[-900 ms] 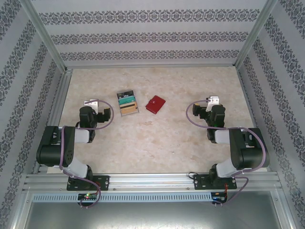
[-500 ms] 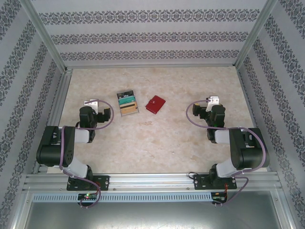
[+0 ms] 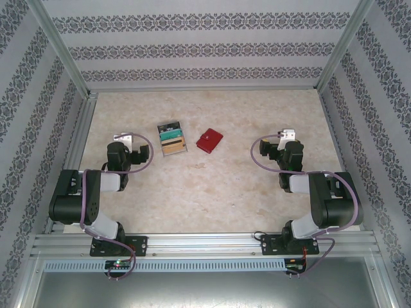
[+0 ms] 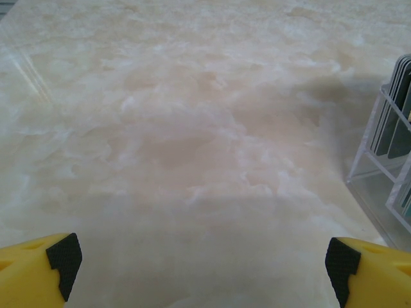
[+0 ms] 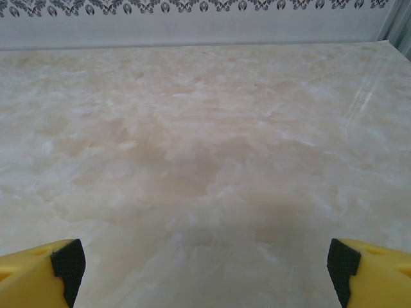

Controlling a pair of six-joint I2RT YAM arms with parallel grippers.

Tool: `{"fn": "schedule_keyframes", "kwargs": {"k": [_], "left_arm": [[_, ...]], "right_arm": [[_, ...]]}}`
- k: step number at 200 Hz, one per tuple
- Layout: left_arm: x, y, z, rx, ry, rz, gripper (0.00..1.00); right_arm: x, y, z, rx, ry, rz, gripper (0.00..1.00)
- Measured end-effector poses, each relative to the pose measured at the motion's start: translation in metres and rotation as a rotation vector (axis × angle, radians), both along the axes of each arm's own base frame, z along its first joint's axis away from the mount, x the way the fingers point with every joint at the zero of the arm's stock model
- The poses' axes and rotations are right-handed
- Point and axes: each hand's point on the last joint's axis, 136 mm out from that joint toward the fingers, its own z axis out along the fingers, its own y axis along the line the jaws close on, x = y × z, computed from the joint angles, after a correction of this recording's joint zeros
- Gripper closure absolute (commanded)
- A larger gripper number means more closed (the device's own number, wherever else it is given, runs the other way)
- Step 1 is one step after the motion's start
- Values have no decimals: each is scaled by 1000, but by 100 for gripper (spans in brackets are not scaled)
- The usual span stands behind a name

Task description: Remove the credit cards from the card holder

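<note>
Card holder [image 3: 209,140], red, on table [image 3: 225,192] | card rack [image 3: 172,139] near its left | left gripper [image 4: 202,264], right gripper [image 5: 204,266]: jaws wide, empty

Bare tabletop [image 3: 218,192] round the card holder [image 3: 209,140], only a clear card rack [image 3: 171,139] near its left.

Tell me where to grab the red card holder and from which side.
Probably pinch the card holder across two opposite edges, coming down from above. It lies flat and closed on the table, turned cornerwise, so a side approach finds little to grip; align with its edges.
</note>
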Motion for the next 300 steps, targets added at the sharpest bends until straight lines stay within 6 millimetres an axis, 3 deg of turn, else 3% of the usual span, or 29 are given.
{"fn": "schedule_keyframes", "kwargs": {"k": [14,34,65,79,92,131,158,186,214,234,300], "left_arm": [[6,3,12,3,19,17,1],[18,12,56,-3,-4,81,1],[23,26,140,-76,-78,207,1],[19,27,163,-127,-85,236,1],[13,25,176,-175,-77,255,1],[-5,11,171,-278,20,233,1],[-17,4,158,-301,100,216,1],[-29,-1,155,-311,148,201,1],[-40,-4,163,-319,145,187,1],[-47,-4,170,-321,130,184,1],[-56,-4,169,-326,149,192,1]], "right_arm": [[-2,0,1,-1,14,-3,2],[-1,-5,15,-6,35,-32,2],[9,-19,79,107,-38,-153,2],[10,-18,102,191,-80,-169,2],[13,-12,111,260,-91,-152,2],[62,21,110,441,30,-41,2],[104,68,101,528,129,82,2],[128,126,70,584,264,201,2],[139,174,31,600,392,274,2],[138,198,9,590,465,297,2],[138,250,-29,559,602,375,2]]}}
